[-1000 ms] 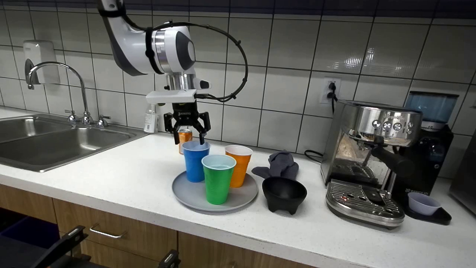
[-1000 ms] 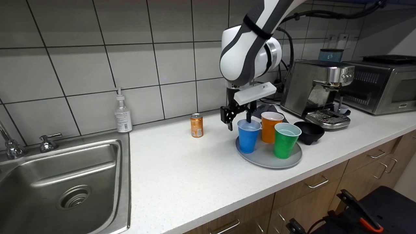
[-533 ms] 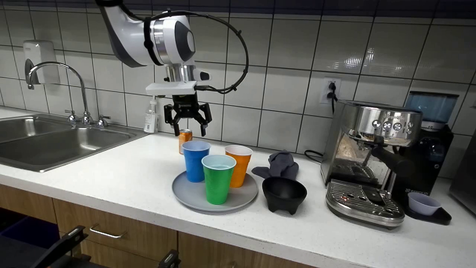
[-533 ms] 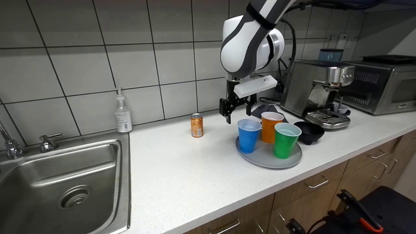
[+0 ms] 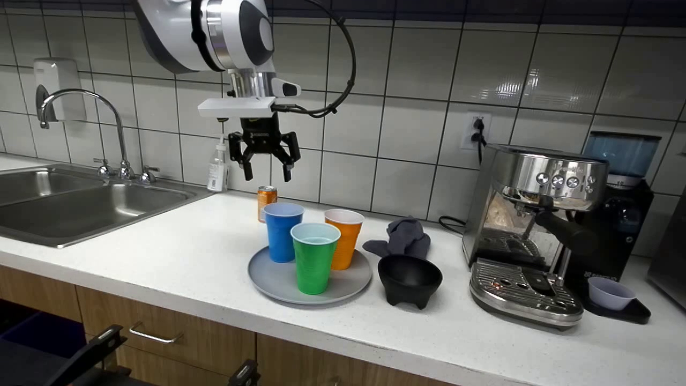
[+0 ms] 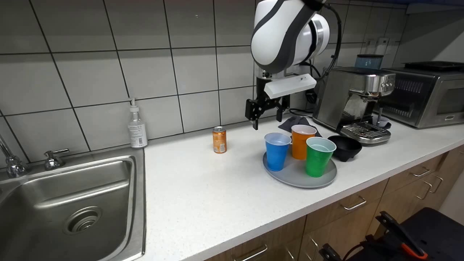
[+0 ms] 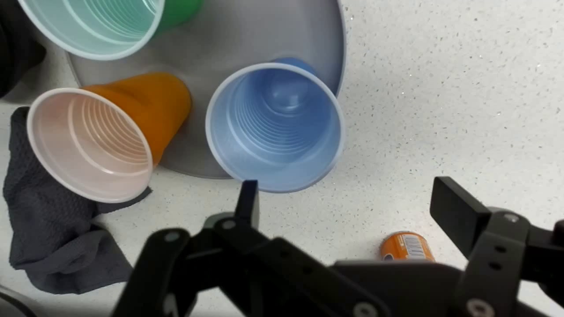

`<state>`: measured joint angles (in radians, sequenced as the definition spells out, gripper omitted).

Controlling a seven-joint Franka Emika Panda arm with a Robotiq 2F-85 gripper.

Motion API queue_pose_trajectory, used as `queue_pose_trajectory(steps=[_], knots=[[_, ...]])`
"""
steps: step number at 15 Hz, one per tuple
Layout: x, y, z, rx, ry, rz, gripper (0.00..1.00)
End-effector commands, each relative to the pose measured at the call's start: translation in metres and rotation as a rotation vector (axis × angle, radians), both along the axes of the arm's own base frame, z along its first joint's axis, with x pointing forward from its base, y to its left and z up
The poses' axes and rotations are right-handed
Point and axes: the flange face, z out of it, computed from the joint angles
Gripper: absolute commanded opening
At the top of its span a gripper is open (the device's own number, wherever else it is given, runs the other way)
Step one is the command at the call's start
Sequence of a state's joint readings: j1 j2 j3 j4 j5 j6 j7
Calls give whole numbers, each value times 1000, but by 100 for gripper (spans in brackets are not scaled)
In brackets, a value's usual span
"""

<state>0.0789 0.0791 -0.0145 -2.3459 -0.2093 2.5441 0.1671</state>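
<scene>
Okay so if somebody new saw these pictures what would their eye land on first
Most likely the blue cup, green cup and orange cup, bright and upright together on a round gray plate. Next, the black gripper, open and empty, hanging higher than their rims. Then perhaps the shiny espresso machine, to the right of the plate in both exterior views.

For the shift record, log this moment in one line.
gripper: open, empty; blue cup, green cup, orange cup: upright on plate; orange can: on counter
</scene>
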Motion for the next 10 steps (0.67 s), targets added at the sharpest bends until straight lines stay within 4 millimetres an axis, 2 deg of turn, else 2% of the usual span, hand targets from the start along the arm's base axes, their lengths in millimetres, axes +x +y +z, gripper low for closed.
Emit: queue_pose_trajectory(steps=[1,2,3,6,10], knots=[[-24,4,20,26,-29,-15,100],[-29,4,24,28,-35,-19,100],[-12,2,11,15,-12,-7,100],[-21,2,18,18,-21,-8,100],[-23,2,18,18,-19,-8,100]])
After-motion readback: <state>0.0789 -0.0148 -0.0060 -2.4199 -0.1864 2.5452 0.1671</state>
